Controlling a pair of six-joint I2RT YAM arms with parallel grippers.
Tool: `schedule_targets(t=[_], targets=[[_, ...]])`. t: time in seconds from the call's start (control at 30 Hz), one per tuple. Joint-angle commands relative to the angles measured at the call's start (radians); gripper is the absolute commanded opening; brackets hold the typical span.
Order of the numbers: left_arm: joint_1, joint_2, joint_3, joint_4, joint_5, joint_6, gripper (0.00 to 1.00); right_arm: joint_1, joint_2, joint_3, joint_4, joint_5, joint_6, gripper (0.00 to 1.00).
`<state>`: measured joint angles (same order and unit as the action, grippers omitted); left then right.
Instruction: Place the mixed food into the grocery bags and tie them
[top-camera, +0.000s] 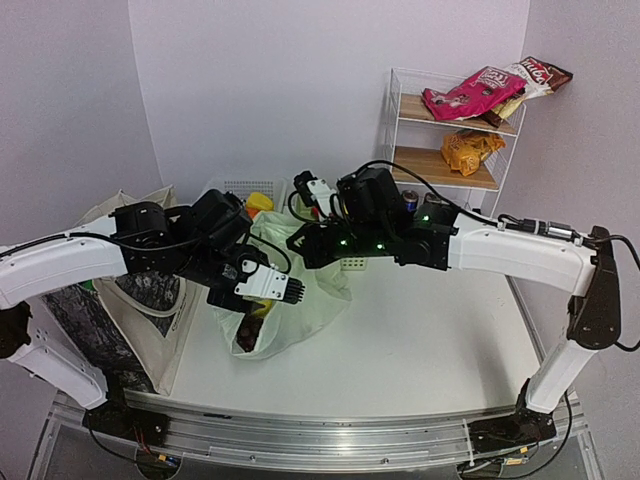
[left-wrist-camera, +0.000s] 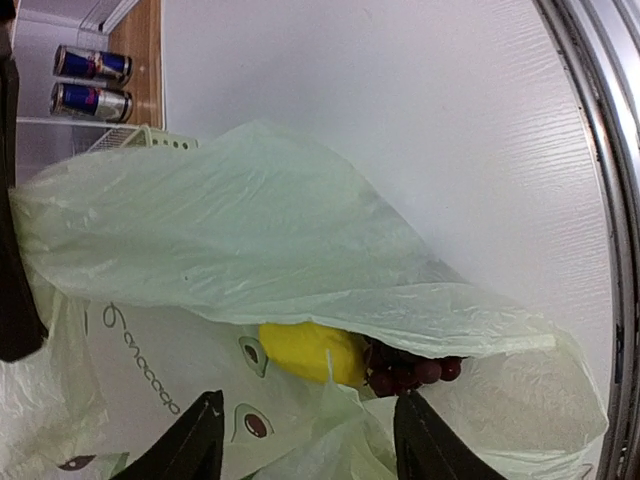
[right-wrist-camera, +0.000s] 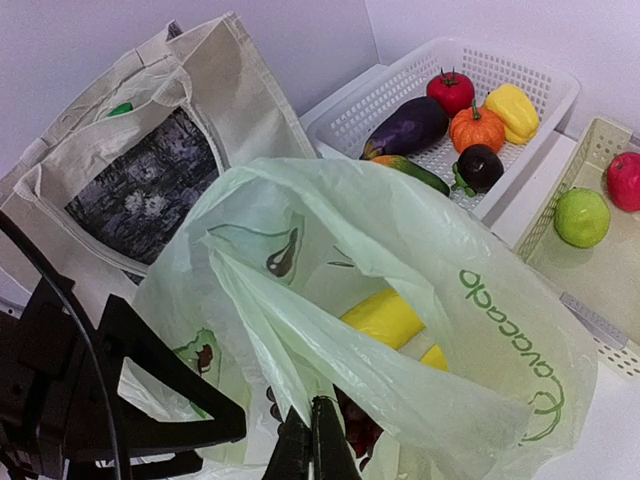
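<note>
The pale-green plastic bag lies open on the table, with yellow bananas and a dark grape bunch inside. My right gripper is shut on a stretched handle strip of this bag and holds it up. My left gripper is at the bag's mouth, its fingers apart on either side of a bunched fold of plastic. The cream canvas tote stands at the left. An orange crisp packet lies on the rack, and blue-silver cans stand behind the bag.
A white basket behind the bag holds an eggplant, a tomato, a pumpkin and a pepper. A pale-green basket beside it holds a green apple. The wire rack at the back right carries a pink packet.
</note>
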<state>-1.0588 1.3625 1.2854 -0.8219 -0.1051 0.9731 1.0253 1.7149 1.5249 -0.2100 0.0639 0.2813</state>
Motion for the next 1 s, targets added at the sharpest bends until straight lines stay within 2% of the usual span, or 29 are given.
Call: schedule_targets(t=[0.0, 0.03, 0.07, 0.2, 0.33, 0.43, 0.53, 0.7, 0.97], targets=[[0.000, -0.040, -0.012, 0.078, -0.122, 0.045, 0.18, -0.019, -0.045, -0.005, 0.038, 0.002, 0.016, 0.00], [0.001, -0.050, -0.010, 0.091, -0.139, 0.047, 0.06, -0.024, -0.054, -0.010, 0.039, 0.000, 0.020, 0.00], [0.003, -0.062, -0.004, 0.109, -0.149, 0.048, 0.01, -0.028, -0.065, -0.016, 0.039, 0.000, 0.024, 0.00], [0.046, -0.124, 0.136, 0.189, -0.118, -0.070, 0.00, -0.038, -0.154, -0.048, 0.046, 0.011, 0.043, 0.00], [0.195, -0.092, 0.455, 0.061, 0.111, -0.313, 0.00, -0.038, -0.250, -0.063, 0.050, 0.005, 0.063, 0.00], [0.206, -0.083, 0.574, -0.005, 0.220, -0.467, 0.00, -0.038, -0.324, -0.090, 0.056, 0.040, 0.090, 0.00], [0.206, -0.102, 0.582, 0.021, 0.276, -0.570, 0.00, -0.039, -0.381, -0.126, 0.091, 0.066, 0.140, 0.00], [0.206, -0.084, 0.613, 0.067, 0.292, -0.608, 0.00, -0.038, -0.447, -0.175, 0.126, 0.112, 0.190, 0.00], [0.249, -0.074, 0.444, 0.165, 0.389, -0.658, 0.00, -0.038, -0.473, -0.355, 0.185, 0.246, 0.438, 0.00]])
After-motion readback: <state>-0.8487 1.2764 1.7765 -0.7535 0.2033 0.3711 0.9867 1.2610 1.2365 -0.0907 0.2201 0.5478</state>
